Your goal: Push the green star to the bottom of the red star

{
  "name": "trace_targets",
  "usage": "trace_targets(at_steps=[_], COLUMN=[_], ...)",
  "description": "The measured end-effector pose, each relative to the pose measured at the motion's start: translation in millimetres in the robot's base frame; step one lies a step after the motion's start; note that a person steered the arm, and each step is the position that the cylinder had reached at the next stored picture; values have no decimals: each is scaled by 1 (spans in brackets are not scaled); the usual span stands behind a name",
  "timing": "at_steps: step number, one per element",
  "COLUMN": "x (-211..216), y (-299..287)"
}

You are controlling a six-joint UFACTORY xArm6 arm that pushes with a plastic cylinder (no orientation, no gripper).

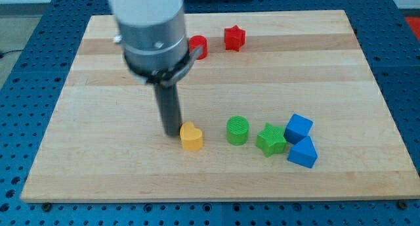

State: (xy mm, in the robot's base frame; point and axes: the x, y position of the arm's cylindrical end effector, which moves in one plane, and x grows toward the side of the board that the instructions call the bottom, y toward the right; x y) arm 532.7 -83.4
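Observation:
The green star [271,140] lies at the board's lower right, between a green cylinder [237,130] on its left and two blue blocks on its right. The red star [234,37] sits near the view's top, right of centre. My tip [171,133] rests on the board left of centre, just left of a yellow heart-shaped block [191,136], almost touching it. The tip is well to the left of the green star and far below the red star.
A red cylinder [198,46] sits left of the red star, partly behind the arm. A blue cube [298,128] and a blue triangular block [302,152] touch the green star's right side. The wooden board [341,81] ends near them.

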Motion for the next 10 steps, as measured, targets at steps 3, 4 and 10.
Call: trace_targets(at_steps=[3,4,10], x=[69,20,-208], y=[161,161,155])
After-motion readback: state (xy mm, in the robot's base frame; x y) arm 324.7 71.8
